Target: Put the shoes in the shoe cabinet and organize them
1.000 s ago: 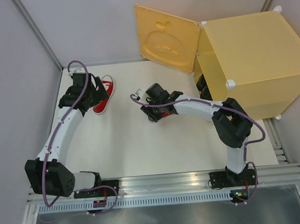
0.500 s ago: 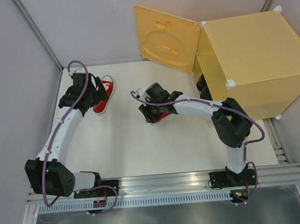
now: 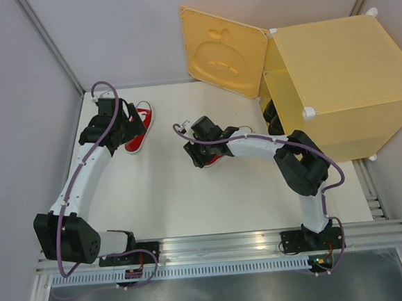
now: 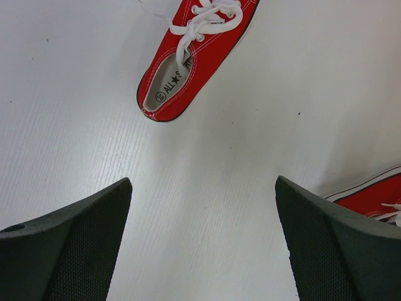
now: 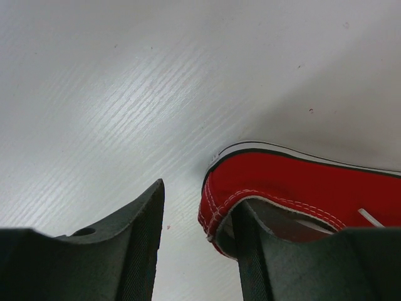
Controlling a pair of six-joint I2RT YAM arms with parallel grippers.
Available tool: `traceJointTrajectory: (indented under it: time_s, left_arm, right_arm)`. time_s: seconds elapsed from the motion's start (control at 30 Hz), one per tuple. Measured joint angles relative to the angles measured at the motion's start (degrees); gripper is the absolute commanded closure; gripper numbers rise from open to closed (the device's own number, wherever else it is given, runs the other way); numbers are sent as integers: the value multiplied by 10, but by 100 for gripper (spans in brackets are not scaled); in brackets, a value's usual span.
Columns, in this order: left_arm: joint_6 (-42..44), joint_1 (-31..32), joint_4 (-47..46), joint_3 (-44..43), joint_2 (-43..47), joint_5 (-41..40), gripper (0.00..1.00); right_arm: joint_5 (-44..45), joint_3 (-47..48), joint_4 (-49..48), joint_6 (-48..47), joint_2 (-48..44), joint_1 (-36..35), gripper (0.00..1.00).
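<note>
One red sneaker point(image 3: 139, 126) lies at the table's back left, beside my left gripper point(image 3: 119, 132). In the left wrist view that gripper point(image 4: 203, 182) is open and empty above bare table, with one red sneaker point(image 4: 194, 56) ahead and another point(image 4: 376, 195) at the right edge. My right gripper point(image 3: 197, 153) is over a second red sneaker point(image 3: 215, 158) at mid-table. In the right wrist view it point(image 5: 199, 195) is open. One finger point(image 5: 250, 251) is inside the sneaker's point(image 5: 301, 182) heel opening and the other stands outside, apart from the heel. The yellow cabinet point(image 3: 338, 77) stands at the back right with its door point(image 3: 222, 50) open. Black shoes point(image 3: 271, 117) show in its opening.
White walls close the table point(image 3: 176, 194) on the left and at the back. The open door panel stands on the table's back edge. A metal rail point(image 3: 215, 245) runs along the near edge by the arm bases.
My right gripper has shifted a little to the left over the middle sneaker, and the right arm's elbow has followed. The left arm and its sneaker have not moved.
</note>
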State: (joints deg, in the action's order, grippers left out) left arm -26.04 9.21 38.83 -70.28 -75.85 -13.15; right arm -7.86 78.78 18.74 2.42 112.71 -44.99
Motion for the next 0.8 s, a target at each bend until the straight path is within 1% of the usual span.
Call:
traceJointTrajectory:
  time_s: [0.17,0.27,0.3,0.37,0.4,0.47,0.5,0.63,0.67,0.8]
  left_arm:
    - [0,0,0,0,-3,2,3]
    - [0,0,0,0,-4,2,3]
    - [0,0,0,0,-4,2,3]
    - [0,0,0,1,-4,2,3]
    - [0,0,0,1,-4,2,3]
    - [0,0,0,1,-5,2,3]
    - [0,0,0,1,-5,2,3]
    - [0,0,0,1,-5,2,3]
    - [0,0,0,1,-5,2,3]
    - [0,0,0,1,-5,2,3]
  right_arm:
    - [40,0,-4,6,12,-10,52]
    - [63,0,-5,6,16,-16,58]
    - [70,1,-3,6,16,-17,63]
    - [84,1,-1,5,16,-18,68]
    - [90,2,1,6,16,-18,74]
    - [92,7,9,9,16,-19,81]
    - [93,10,15,10,16,-20,87]
    - [89,21,51,18,16,-27,98]
    - [87,26,63,19,16,-28,99]
    - [74,50,106,21,14,-30,99]
